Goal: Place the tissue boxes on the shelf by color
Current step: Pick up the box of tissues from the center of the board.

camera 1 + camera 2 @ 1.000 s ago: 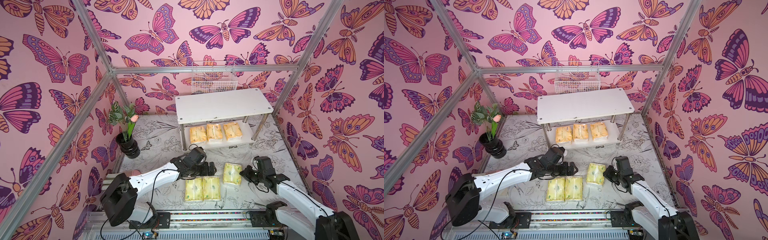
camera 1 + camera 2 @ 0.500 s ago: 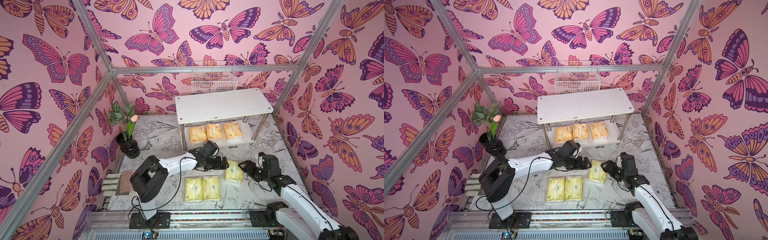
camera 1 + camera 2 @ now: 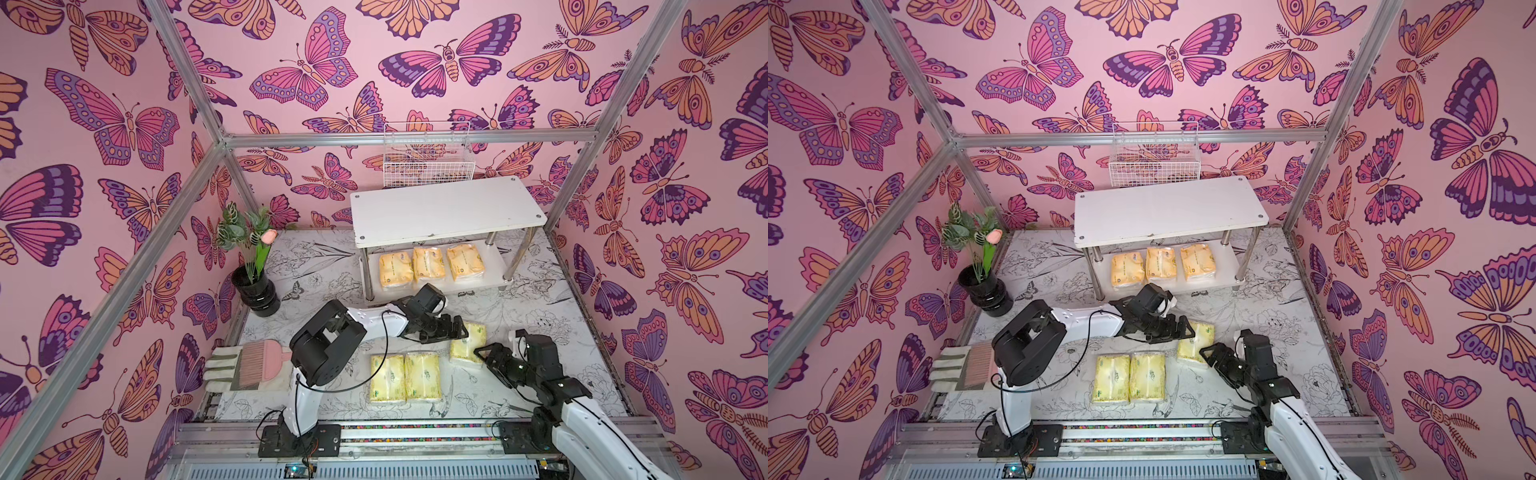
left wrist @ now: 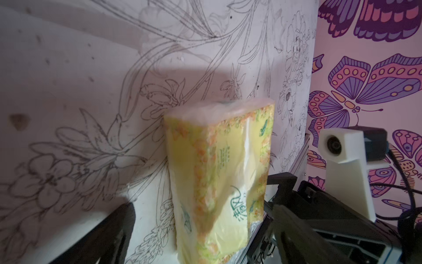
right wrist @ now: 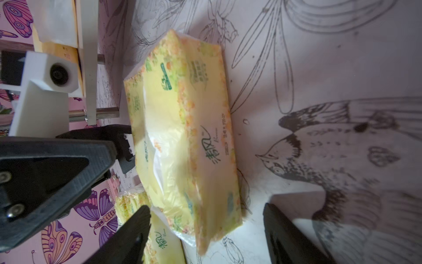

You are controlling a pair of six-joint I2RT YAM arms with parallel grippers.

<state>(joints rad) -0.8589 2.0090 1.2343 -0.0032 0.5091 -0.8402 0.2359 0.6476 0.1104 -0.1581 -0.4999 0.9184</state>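
Three orange tissue boxes lie in a row on the lower board of the shelf; its top board is bare. Two pale yellow-green boxes lie side by side on the table. A third pale box sits tipped up between both grippers. My left gripper is open around its far end, one finger touching, the other apart. My right gripper is open at its near end.
A black vase with a plant stands at the left. A glove and pink brush lie at the front left. A white wire basket hangs on the back wall behind the shelf. Aluminium frame posts edge the table.
My right gripper has opened. My left arm has reached right until its gripper straddles the third pale box, which has tipped up slightly.
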